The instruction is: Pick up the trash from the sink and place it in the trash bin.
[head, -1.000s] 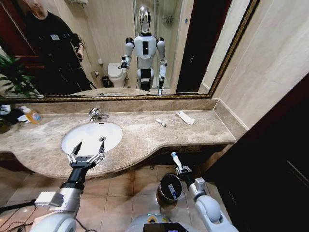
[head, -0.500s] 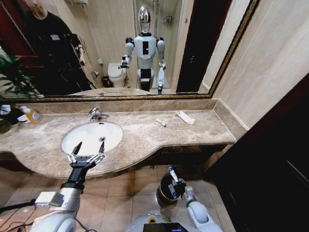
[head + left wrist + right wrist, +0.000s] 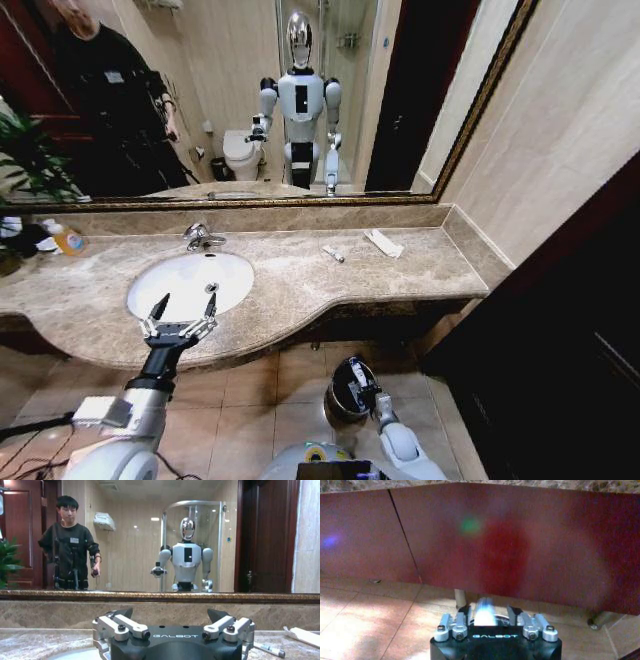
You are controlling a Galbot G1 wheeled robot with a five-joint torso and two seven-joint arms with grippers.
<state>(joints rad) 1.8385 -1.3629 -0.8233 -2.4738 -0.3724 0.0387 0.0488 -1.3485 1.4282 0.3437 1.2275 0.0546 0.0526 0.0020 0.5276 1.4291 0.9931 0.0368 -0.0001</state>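
Right gripper (image 3: 358, 379) low over the trash bin (image 3: 345, 398), fingers opening around a white tube (image 3: 484, 612) with blue marks, tube tip poking up above the bin's shiny rim. Bin on the floor tiles, below the countertop (image 3: 290, 285) edge and to the right of the sink (image 3: 190, 284). Left gripper (image 3: 180, 322) hovering at the near rim of the sink, fingers (image 3: 117, 624) spread apart, nothing between them. Two more bits on the countertop, well right of the sink: a small tube (image 3: 333, 254) and, just beyond it, a flat white packet (image 3: 384, 243). Basin itself looking bare.

Risk, judged from here: tube sitting near the bin's rim rather than plainly over the middle, so a release now could strike the rim and bounce onto the tiles. Further risk: a knock against the light bin, tipping or sliding it.
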